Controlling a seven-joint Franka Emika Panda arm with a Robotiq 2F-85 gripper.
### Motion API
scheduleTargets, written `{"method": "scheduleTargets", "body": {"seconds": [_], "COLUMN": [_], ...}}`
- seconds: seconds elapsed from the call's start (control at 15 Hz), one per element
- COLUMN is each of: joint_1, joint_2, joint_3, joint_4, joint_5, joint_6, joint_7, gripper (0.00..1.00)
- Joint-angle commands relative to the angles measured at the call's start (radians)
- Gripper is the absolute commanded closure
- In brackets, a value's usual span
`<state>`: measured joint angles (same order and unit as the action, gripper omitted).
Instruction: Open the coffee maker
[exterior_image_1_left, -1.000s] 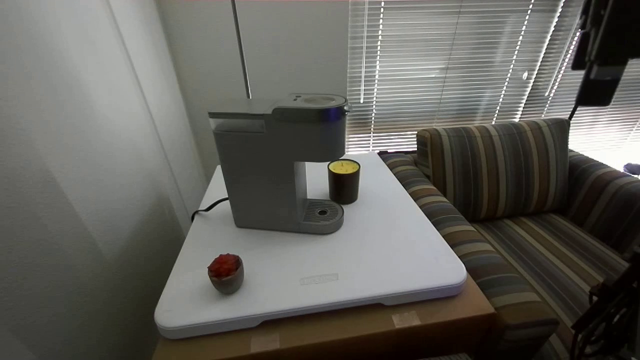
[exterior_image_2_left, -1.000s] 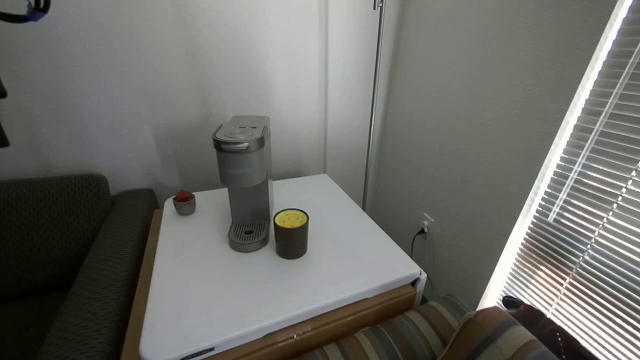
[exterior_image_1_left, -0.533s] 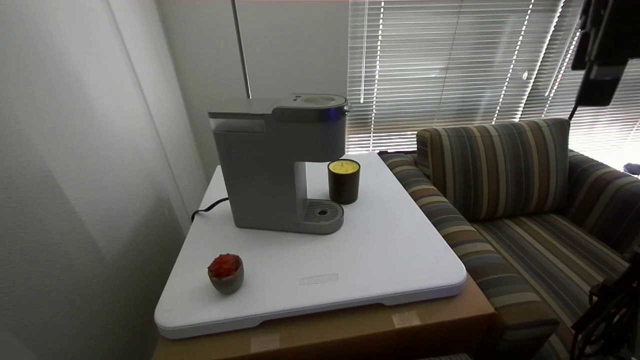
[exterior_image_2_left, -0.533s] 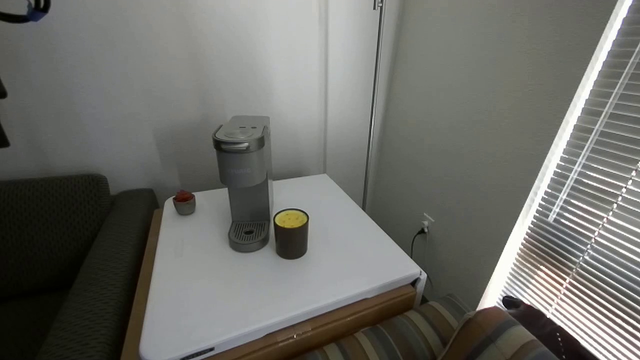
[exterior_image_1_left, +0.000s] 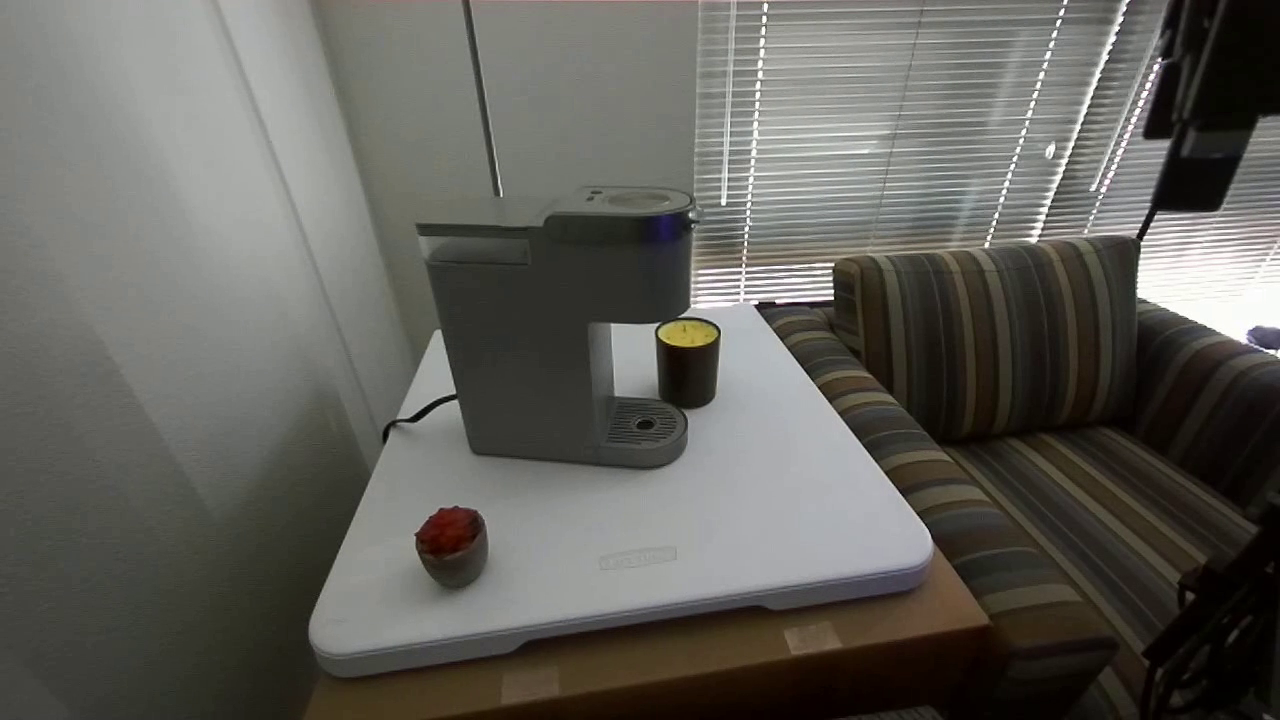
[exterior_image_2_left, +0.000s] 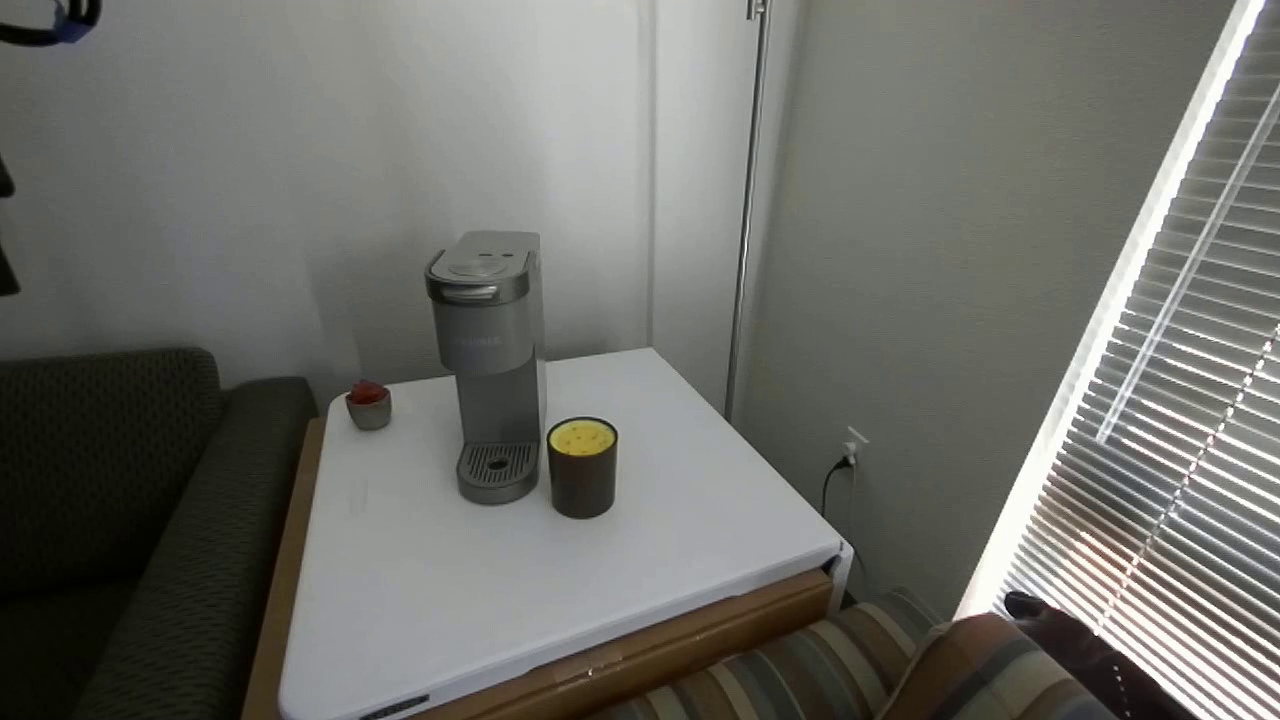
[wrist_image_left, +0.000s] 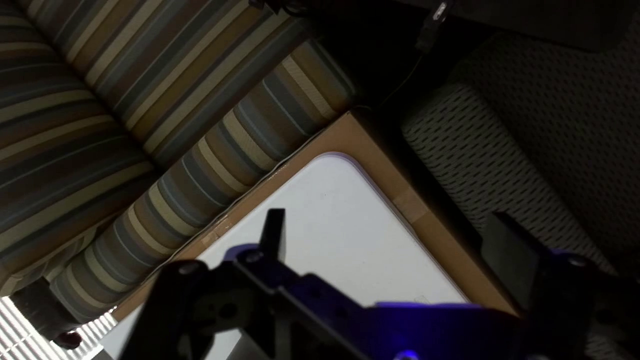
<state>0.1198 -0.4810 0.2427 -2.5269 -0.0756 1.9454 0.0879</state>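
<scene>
Pincer (wrist_image_left: 390, 240), parted and holding nothing, hangs well apart from the boxy grey coffee maker (exterior_image_1_left: 535, 345) standing on the flat white worktop (exterior_image_1_left: 780, 500), and an outward rather than upward pull on the silvery front handle (exterior_image_2_left: 470, 294) could tip or drag the coffee maker.

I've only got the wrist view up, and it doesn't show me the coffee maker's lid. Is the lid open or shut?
Observer: Shut; in both exterior views the lid lies flat on top of the coffee maker.
Operator: Anything to lift it by?
Observer: Looks like it: in an exterior view there's a handle at the lid's front edge.
Operator: What's standing near the front?
Observer: A dark cup with a yellow top, close beside the drip base.
</scene>
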Motion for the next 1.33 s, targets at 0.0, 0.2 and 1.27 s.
{"method": "scheduleTargets", "body": {"seconds": [0.0, 0.2, 1.27], "joint_1": [0.019, 0.019, 0.028], "joint_2": [0.003, 0.003, 0.042], "joint_3": [-0.017, -0.017, -0.016], "joint_4": [0.002, 0.002, -0.041], "joint_5": [-0.008, -0.008, -0.017], "joint_6": [-0.002, -0.002, 0.090], "joint_7": [0.008, 0.008, 0.015], "gripper": [0.00, 0.00, 0.00]}}
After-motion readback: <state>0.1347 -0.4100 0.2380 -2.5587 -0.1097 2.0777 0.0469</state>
